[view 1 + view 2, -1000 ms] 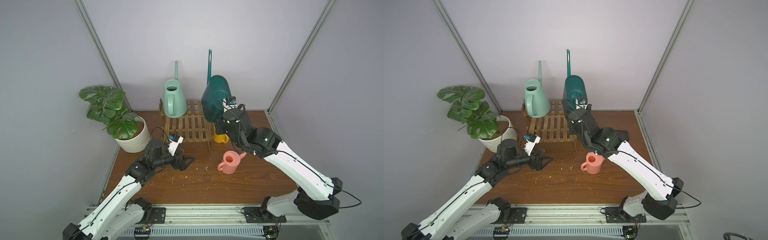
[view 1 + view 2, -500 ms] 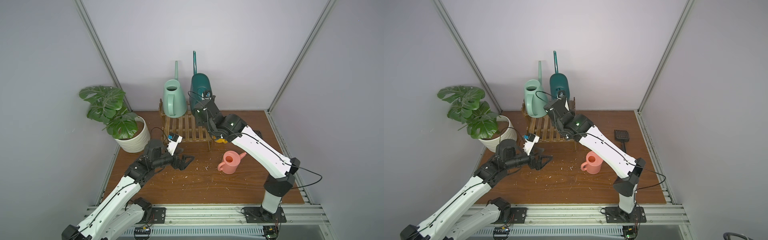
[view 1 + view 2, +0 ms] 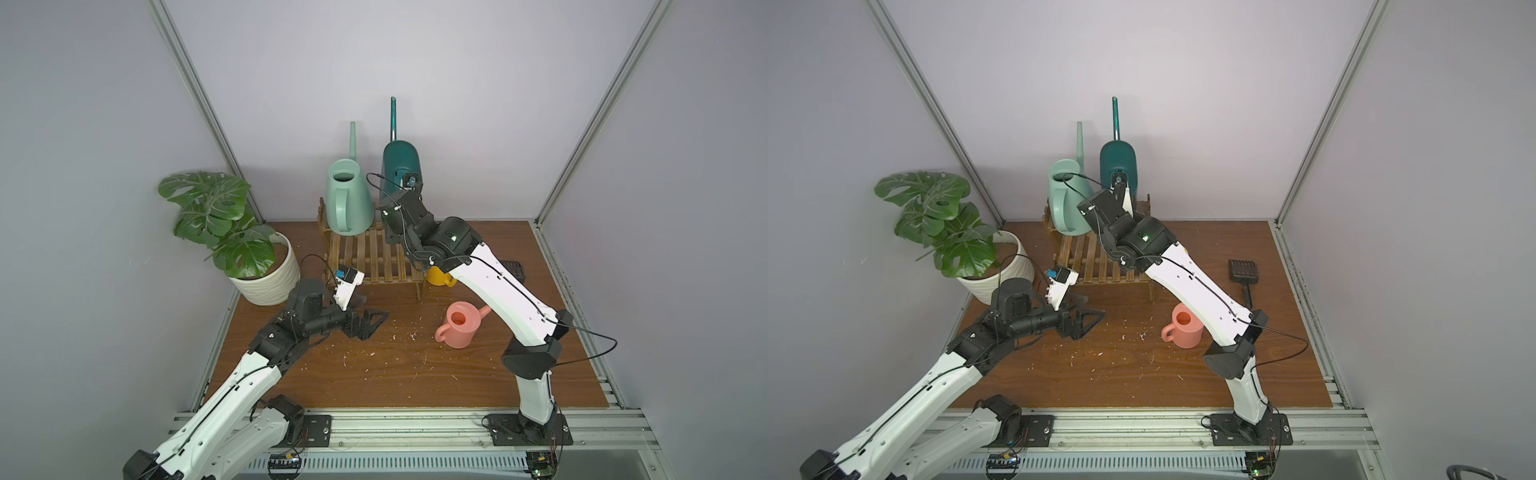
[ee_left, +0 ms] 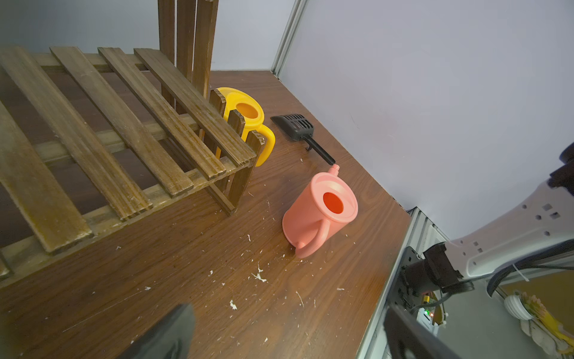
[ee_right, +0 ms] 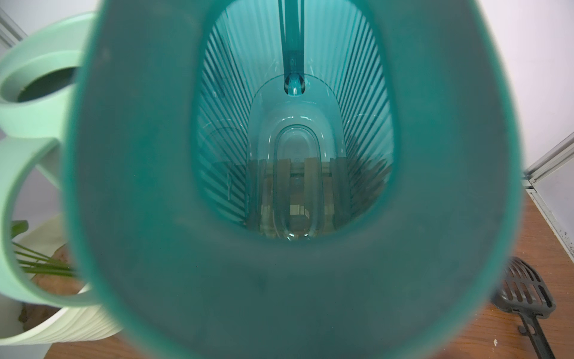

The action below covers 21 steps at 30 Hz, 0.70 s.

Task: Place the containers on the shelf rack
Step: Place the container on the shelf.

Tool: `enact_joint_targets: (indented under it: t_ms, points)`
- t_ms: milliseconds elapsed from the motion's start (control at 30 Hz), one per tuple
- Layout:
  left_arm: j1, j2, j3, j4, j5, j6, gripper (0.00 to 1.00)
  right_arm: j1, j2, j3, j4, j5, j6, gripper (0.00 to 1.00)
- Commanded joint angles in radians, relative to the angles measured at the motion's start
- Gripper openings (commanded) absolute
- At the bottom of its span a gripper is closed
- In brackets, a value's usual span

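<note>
Fingers of the right gripper (image 3: 407, 192) were hidden behind its own wrist in both top views. The gripper sat against the near top edge of the dark-teal watering can (image 3: 399, 160), and the right wrist view looked straight down the can's mouth, so I judged them closed narrowly on its handle or rim. That can stood upright over the upper tier of the shelf rack (image 3: 374, 257), just beside the mint-green watering can (image 3: 347, 199) already there. Slats showed through its clear base, though whether it touched them could not be told. Doing this step well called for lowering straight until the base lay flat across the slats, keeping the tall body upright and off its neighbour. The grip should let go only once the rack bore the weight, then back out without hooking the handle. The left gripper (image 3: 368, 324) hovered well above the table (image 3: 395, 374) before the rack, its fingers (image 4: 167, 335) spread wide and empty. 2 small cans, the pink watering can (image 3: 459, 328) and the yellow watering can (image 3: 438, 276), sat on the table, well apart from both sets of fingers.
</note>
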Motion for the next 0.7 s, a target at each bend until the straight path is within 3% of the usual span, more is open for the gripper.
enact_joint_targets:
  t_ms: [0, 167, 400, 667]
  points:
    - [-0.008, -0.006, 0.028, 0.014, -0.002, 0.003, 0.98, -0.017, 0.005, 0.034, 0.018, 0.042, 0.023, 0.07]
    - [-0.008, -0.003, 0.027, 0.014, -0.001, 0.004, 0.98, -0.033, 0.020, 0.036, 0.012, 0.022, 0.024, 0.11]
    - [-0.008, -0.002, 0.023, 0.014, -0.001, 0.007, 0.98, -0.043, 0.042, 0.050, 0.011, 0.011, 0.024, 0.26]
    - [-0.008, 0.002, 0.022, 0.014, 0.000, 0.008, 0.98, -0.047, 0.059, 0.079, 0.011, 0.013, 0.015, 0.29]
